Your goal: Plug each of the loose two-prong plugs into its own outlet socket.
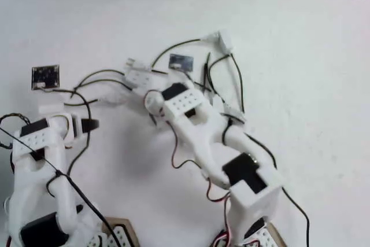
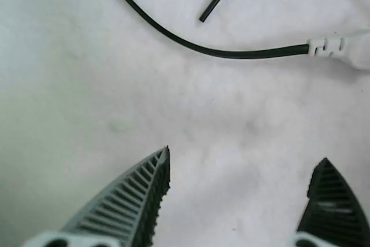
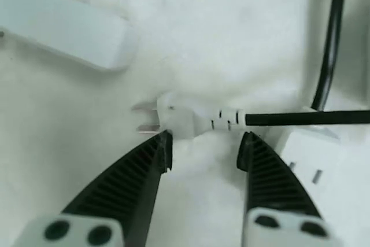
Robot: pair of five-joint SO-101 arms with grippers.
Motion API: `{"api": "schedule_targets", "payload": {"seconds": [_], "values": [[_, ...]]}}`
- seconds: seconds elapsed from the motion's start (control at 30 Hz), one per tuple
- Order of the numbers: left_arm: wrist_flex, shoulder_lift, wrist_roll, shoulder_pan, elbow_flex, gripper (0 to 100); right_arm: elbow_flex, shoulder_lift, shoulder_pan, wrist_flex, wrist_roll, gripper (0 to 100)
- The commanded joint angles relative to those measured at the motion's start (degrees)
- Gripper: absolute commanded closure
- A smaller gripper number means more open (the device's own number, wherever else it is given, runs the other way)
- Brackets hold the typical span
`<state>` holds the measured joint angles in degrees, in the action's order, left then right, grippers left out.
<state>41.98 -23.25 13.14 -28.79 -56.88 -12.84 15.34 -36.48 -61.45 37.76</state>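
- Two grippers in play, both open, neither gripping anything.
- Right gripper (image 3: 207,140): jaws spread, tips close to a loose two-prong plug (image 3: 180,121), just short of its white body and not touching it, as far as can be judged.
- Lies flat on the table (image 3: 243,33), that plug, around the middle and well in from every edge, going by the reach of the right arm (image 1: 191,120) in the high view.
- Runs with its long axis along the line between the two fingertips, not across it: prongs (image 3: 144,118) out past one tip, black cord (image 3: 306,118) out past the other.
- Probably calls for a turn of the wrist before closing; squeezed in this pose, would be caught end to end rather than across its flat sides.
- Slotted outlet block (image 3: 324,169) just beside the cord-side finger, on the near side of the plug; prongs aimed away from it. Second white block (image 3: 69,27) farther off on the prong side, slots not visible.
- Left gripper (image 2: 245,157): wide open above bare table, toward the left edge, at the end of the left arm (image 1: 40,143); another black cord (image 2: 191,43) with a white plug end (image 2: 341,47) well ahead of its tips.
- Nearer by far to the plug at hand: the right arm, so likely the one for the grasp.
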Motion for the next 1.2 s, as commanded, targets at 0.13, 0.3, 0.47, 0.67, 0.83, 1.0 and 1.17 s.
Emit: {"api": "schedule_targets", "payload": {"seconds": [0.13, 0.3, 0.47, 0.67, 0.83, 1.0, 1.17], "values": [[-1.1, -2.2, 0.0, -0.2, 0.2, 63, 5.5, 2.8, 0.0, 1.2, 1.8, 81.5], [-1.1, -2.2, 0.0, -0.2, 0.2, 63, 8.7, 5.7, -0.4, 1.1, 2.3, 81.6], [-1.1, -2.2, 0.0, -0.2, 0.2, 63, 9.3, 6.3, 0.0, 1.1, 2.0, 91.2], [-1.1, -2.2, 0.0, -0.2, 0.2, 63, 8.9, 3.1, 0.0, 0.8, 0.0, 98.1], [-1.1, -2.2, 0.0, -0.2, 0.1, 63, 7.9, 1.1, 1.4, 0.0, -1.1, 98.1], [-1.1, -2.2, 0.0, -0.2, 0.1, 63, 7.0, -1.9, 1.8, -5.1, -7.2, 98.1], [-1.1, -2.2, 0.0, -0.2, 0.1, 63, 7.0, -3.6, 2.0, -9.5, -10.0, 96.1]]}}
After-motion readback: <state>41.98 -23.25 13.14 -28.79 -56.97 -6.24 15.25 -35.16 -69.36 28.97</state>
